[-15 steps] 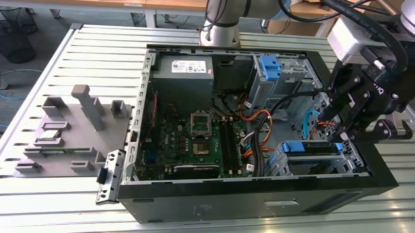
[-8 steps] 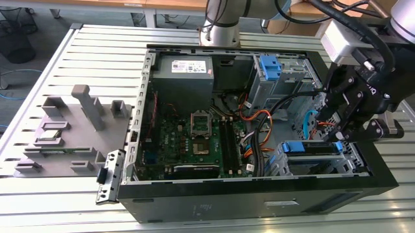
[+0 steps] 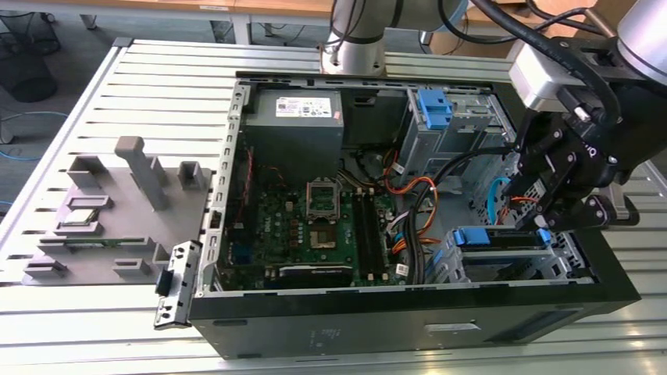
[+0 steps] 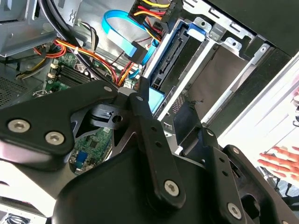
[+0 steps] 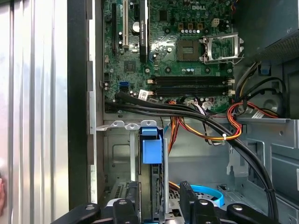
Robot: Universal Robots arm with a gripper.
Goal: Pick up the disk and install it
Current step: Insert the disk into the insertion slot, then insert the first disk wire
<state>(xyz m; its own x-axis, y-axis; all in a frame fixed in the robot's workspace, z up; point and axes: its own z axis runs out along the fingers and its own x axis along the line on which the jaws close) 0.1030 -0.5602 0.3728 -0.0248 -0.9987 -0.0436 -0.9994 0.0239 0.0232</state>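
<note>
My fingers (image 5: 187,200) stood apart over the drive cage (image 3: 521,262) in a corner of the open computer case (image 3: 417,312). In the first wrist view, the disk (image 5: 152,149) stood on edge in the cage between them. Its blue carrier tab faced me, and its body ran down into the gap, closer to one finger than the other. I could not tell whether either finger touched it, and they were not clamped on anything. In the exterior view the disk (image 3: 498,237) sat in the cage's upper slot, right under my fingers.

As for labels, a white sticker (image 3: 305,107) with dark print lay on the grey power-supply box (image 3: 302,133) at the case's far corner. The green motherboard (image 5: 187,60) on the case floor carried small white lettering.

A blue bracket (image 3: 430,108) sat in the case's other bay, beside the power-supply box. Black and orange cables (image 5: 201,133) ran across the case between the motherboard and the drive cage. In the second wrist view, a person's hand (image 4: 280,158) lay outside the case wall, on the slatted metal desk (image 3: 156,70) that carried the case.
</note>
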